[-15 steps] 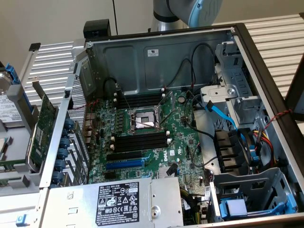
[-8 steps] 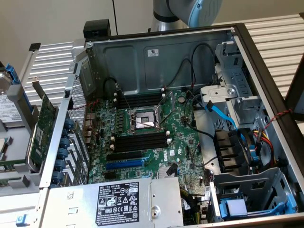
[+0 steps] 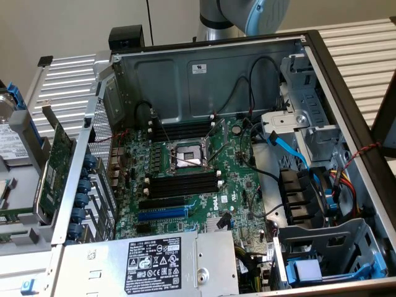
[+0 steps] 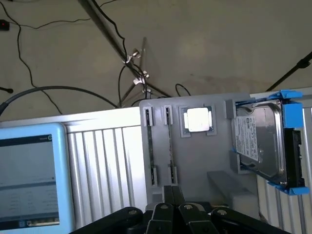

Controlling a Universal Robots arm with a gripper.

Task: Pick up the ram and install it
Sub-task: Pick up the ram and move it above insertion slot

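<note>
In the wrist view two thin sticks stand on edge in a grey holder tray (image 4: 195,161), seen edge-on. One ram stick (image 4: 169,146) is straight ahead of my gripper (image 4: 171,195), and the other (image 4: 148,144) is beside it. My dark fingers (image 4: 166,196) are pressed together, hold nothing, and hang above the tray's near end. In the exterior view only the arm (image 3: 241,15) shows behind the open computer case; the gripper is out of frame. The black memory slots (image 3: 182,182) beside the processor socket (image 3: 185,154) look empty, as does a second group (image 3: 182,131).
The tray also holds a processor chip (image 4: 197,119) and a hard drive in a blue bracket (image 4: 263,141). A lit screen (image 4: 29,180) stands beside it. A larger green card (image 3: 59,154) stands left of the case wall (image 3: 86,179). Cables, a fan (image 3: 300,198) and a power supply (image 3: 154,263) crowd the case.
</note>
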